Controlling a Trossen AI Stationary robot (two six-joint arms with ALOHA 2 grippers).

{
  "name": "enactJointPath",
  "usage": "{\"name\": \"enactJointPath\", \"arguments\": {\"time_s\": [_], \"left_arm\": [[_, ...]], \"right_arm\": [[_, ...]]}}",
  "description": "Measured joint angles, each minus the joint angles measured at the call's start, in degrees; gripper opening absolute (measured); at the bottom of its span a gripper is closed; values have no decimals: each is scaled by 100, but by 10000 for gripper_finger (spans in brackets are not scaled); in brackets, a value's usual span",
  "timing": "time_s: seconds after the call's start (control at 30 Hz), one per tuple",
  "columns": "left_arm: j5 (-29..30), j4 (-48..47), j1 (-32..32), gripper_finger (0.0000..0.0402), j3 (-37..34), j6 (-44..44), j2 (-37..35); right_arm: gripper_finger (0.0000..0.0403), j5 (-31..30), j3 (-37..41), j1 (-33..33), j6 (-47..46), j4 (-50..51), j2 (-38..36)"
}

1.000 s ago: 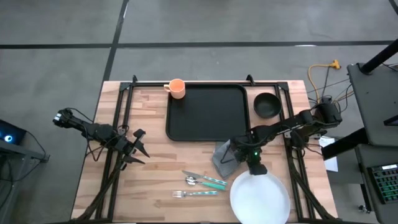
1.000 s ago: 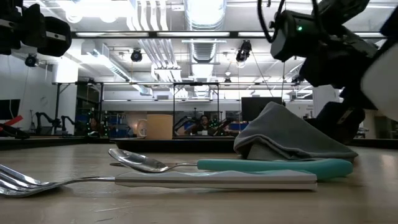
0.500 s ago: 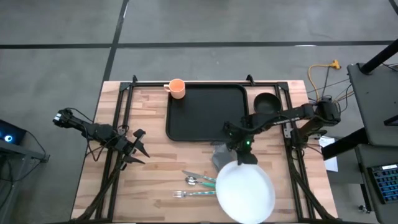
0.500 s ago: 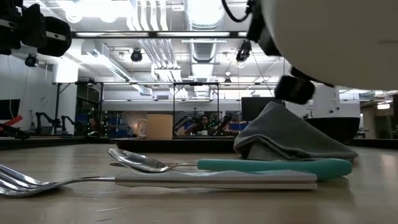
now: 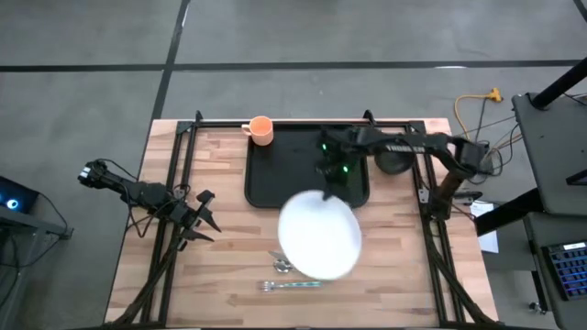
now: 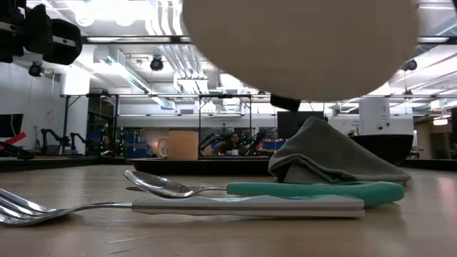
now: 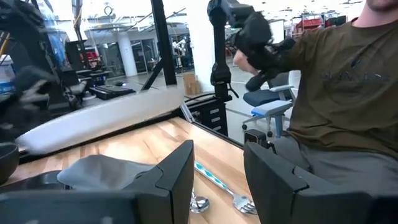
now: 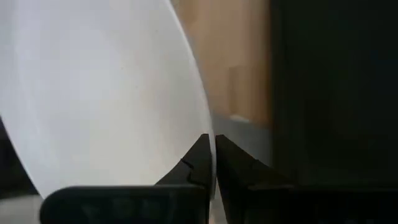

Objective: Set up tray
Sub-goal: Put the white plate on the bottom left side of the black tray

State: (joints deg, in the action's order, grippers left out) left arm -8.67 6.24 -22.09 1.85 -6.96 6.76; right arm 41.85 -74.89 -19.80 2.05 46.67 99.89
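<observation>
A round white plate (image 5: 319, 234) hangs in the air over the near rim of the black tray (image 5: 293, 160) and the wood in front of it. My right gripper (image 5: 332, 181) is shut on the plate above the tray's near part. The plate's pale underside (image 6: 300, 43) fills the top of the low view. The tray lies flat on the table's far middle. My left gripper (image 5: 209, 216) waits open over the table's left part, touching nothing. My right gripper pinches the plate's rim (image 8: 198, 115) between its two fingers, at the plate's far edge (image 5: 328, 196) beside the tray. One finger lies on each face. The fingers come from the far side. The plate is lifted clear and reaches out from them toward the near edge.
An orange cup (image 5: 261, 129) stands at the tray's far left corner and a black bowl (image 5: 394, 155) to its right. A grey napkin (image 6: 335, 160), a spoon (image 6: 164, 187) and a fork (image 6: 28, 207) lie near the table's front, under the plate. A seated person (image 7: 348, 93) is beyond the table.
My right gripper has swung from the table's near right corner toward the left and the far edge, carrying the plate up off the table. The plate has passed over the napkin and cutlery and now hangs at the tray's near rim.
</observation>
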Motion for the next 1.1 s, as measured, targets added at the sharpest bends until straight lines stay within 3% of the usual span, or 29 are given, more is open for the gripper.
{"name": "enactJointPath", "arguments": {"time_s": [0.23,0.43,0.77,1.1], "left_arm": [[2,35,0,122,0,0,-1],[2,16,0,122,0,0,2],[0,-3,0,122,1,0,0],[1,-5,0,122,0,0,7]], "right_arm": [[9,-10,-824,-860,-197,273,932],[9,-21,-1323,-1228,-705,253,1650],[9,-348,-2289,-1285,-1239,207,2428],[9,-1220,-3308,-1346,-1729,228,2705]]}}
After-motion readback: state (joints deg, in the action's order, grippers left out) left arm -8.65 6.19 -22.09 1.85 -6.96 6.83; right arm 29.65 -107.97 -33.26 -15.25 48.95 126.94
